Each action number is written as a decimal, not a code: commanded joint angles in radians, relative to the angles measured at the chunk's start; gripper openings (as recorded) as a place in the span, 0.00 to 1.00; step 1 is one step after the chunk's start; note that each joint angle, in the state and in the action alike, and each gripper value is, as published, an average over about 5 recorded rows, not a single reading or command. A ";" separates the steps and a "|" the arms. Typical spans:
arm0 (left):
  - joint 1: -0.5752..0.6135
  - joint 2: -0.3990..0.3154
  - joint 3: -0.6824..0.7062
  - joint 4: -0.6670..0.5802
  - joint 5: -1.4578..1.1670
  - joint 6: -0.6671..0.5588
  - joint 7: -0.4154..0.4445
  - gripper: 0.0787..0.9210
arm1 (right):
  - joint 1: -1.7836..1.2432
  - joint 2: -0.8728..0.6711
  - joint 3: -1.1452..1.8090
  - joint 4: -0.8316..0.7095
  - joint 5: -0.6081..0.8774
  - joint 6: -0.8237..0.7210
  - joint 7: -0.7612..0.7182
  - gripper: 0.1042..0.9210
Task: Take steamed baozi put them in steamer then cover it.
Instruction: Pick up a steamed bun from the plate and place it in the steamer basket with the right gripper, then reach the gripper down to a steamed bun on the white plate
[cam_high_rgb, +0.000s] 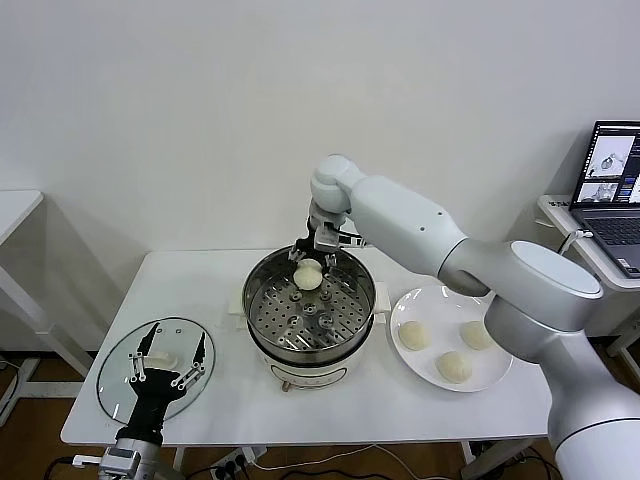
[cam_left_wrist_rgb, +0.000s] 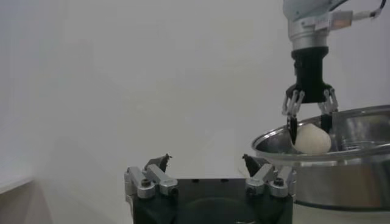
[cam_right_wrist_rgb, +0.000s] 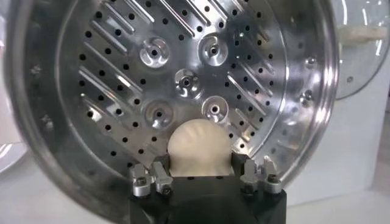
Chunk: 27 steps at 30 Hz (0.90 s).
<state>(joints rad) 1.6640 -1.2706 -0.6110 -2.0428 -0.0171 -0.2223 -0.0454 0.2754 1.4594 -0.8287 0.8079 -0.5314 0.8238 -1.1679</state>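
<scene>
- Nearest the robot, at the table's front left: left gripper, fingers spread wide and holding nothing, poised over the cover.
- Cover: clear glass disc with a metal rim, flat on the white table, its white handle showing between the spread fingers (contact with the handle not clear).
- Front right, just beside the steamer: white plate carrying three baozi, set apart from one another.
- Centre of the table: steamer, a shiny steel pot on a white base, uncovered, with a perforated basket floor studded with raised knobs.
- Inside the steamer, at the far edge of the basket floor: a fourth bun, smooth, domed and cream-white.
- Right gripper reaching down into the far side of the steamer, one finger either side of the fourth bun; fingers close against its sides, yet whether gripping or already let go cannot be told (the wrist view shows the bun filling the gap between them).
- Right arm stretching in from the right, above the plate.
- Farther back, off the table at the right edge: an open laptop on a side stand.
- Behind everything: a plain white wall.
</scene>
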 joint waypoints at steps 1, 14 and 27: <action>-0.001 0.000 -0.001 0.001 -0.001 -0.001 -0.001 0.88 | -0.029 0.032 0.012 -0.038 -0.052 0.013 0.006 0.73; 0.000 -0.005 -0.008 -0.009 -0.003 0.004 -0.013 0.88 | 0.036 -0.063 0.018 0.053 0.114 -0.040 -0.066 0.88; -0.002 -0.009 0.000 -0.005 0.003 0.004 -0.013 0.88 | 0.338 -0.518 -0.245 0.236 0.790 -0.744 -0.232 0.88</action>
<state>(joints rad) 1.6623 -1.2794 -0.6112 -2.0486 -0.0148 -0.2187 -0.0573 0.4791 1.1409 -0.9638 0.9710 -0.0412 0.4027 -1.3304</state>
